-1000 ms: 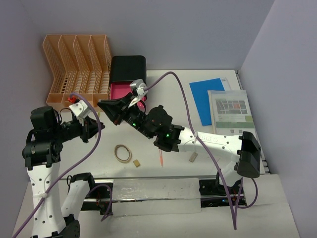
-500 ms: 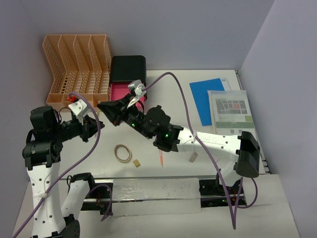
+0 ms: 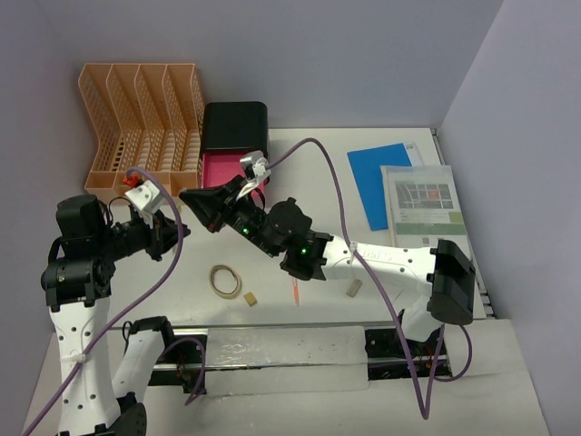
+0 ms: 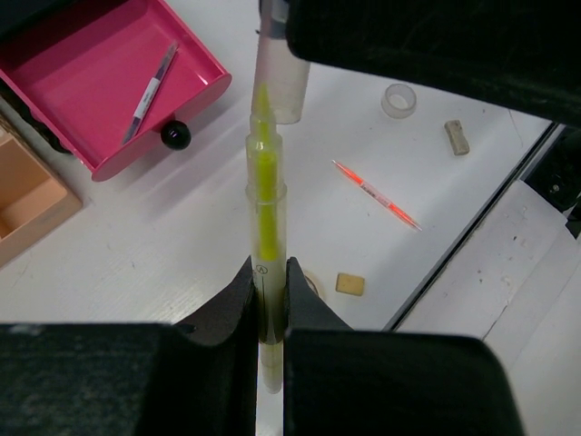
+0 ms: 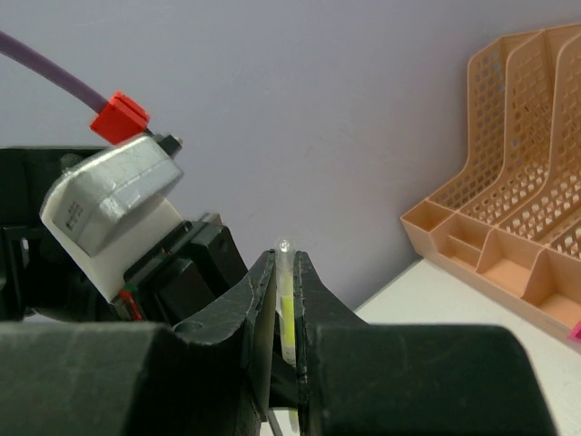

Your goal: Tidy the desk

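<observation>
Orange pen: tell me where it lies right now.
In the top view the orange pen lies on the desk near its front edge, between a square tan block on the left and an oblong tan block on the right.

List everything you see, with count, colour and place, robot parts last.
desk: one, white, under everything
file rack: one, peach, far left
drawer box: one, black, pink drawer open
pen: one, pale, in drawer
folder: one, blue, far right
printed sheet: one, beside folder
tape roll: one, tan, near middle
blocks: two, tan, near edge
orange pen: one, between blocks
tape roll: one, clear, by right block
highlighter: one, yellow, midair
cap: one, clear, midair
left tool: shut on highlighter
right tool: shut on cap
</observation>
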Controlling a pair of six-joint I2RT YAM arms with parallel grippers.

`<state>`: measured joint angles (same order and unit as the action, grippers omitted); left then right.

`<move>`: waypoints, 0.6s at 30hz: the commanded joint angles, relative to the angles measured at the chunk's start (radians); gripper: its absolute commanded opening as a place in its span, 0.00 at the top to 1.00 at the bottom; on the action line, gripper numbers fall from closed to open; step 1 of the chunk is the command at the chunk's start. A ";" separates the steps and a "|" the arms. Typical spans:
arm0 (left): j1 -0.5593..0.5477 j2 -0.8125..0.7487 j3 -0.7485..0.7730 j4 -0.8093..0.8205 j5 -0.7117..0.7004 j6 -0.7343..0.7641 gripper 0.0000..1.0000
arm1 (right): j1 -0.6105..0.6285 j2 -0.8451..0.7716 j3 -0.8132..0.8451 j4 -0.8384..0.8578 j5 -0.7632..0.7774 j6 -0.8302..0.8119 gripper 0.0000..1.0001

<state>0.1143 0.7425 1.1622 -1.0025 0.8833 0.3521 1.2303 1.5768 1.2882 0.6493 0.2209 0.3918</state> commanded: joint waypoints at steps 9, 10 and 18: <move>0.005 -0.002 0.044 0.099 -0.013 -0.045 1.00 | 0.018 -0.003 -0.061 -0.064 -0.027 0.018 1.00; 0.006 -0.002 0.045 0.101 -0.019 -0.047 1.00 | 0.018 0.006 -0.049 -0.069 -0.033 0.017 1.00; 0.007 -0.005 0.042 0.146 -0.125 0.020 1.00 | 0.033 0.126 0.117 -0.272 -0.087 -0.068 1.00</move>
<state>0.1152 0.7387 1.1633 -0.9908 0.8168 0.3461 1.2308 1.6275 1.3380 0.5861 0.2018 0.3827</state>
